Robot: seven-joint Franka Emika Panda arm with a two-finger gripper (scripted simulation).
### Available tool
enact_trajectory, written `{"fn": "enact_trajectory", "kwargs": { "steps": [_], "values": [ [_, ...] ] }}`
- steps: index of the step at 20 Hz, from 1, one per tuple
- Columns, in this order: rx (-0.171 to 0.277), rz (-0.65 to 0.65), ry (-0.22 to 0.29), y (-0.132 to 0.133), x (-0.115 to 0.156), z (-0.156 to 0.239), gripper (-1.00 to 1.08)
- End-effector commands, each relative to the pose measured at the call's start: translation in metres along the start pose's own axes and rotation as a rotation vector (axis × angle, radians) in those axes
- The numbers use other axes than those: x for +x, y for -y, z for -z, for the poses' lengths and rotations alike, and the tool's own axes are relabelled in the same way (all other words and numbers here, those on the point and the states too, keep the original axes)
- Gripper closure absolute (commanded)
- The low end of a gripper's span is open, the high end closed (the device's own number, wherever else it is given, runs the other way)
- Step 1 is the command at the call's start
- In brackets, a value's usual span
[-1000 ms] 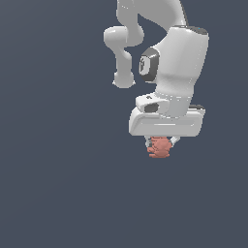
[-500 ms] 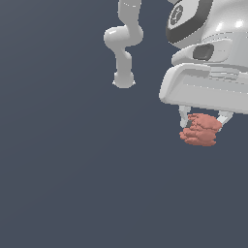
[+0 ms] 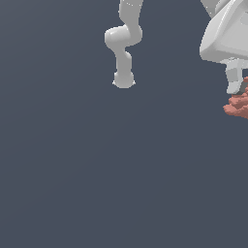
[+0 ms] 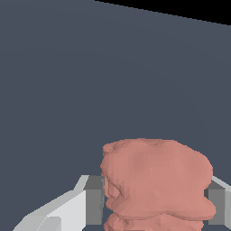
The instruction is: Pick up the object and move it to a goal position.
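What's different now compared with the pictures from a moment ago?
The claw has carried the lumpy red object toward the exterior view's right, now partly past the picture's edge. Nothing was let go: the wrist view shows the object still clamped between the fingers.

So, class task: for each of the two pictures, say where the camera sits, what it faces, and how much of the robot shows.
Exterior view: off the arm, facing the arm's base column, with the gripper at the exterior view's right edge.
Wrist view: on the wrist, facing past the fingers at the grey ground.
Shared: the salmon-red lumpy object, gripped.
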State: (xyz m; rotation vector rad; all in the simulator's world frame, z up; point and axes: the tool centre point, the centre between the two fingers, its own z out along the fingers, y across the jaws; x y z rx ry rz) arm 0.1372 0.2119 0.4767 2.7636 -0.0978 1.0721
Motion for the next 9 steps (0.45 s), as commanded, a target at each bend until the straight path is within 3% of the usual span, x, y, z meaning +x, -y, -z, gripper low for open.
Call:
{"fn": "enact_trajectory", "kwargs": {
  "steps": [1, 9],
  "values": [
    [-0.011, -0.008, -0.022, 0.005, 0.010, 0.012, 1.08],
    [-0.021, -0.014, -0.045, 0.011, 0.020, 0.024, 1.08]
  ]
}}
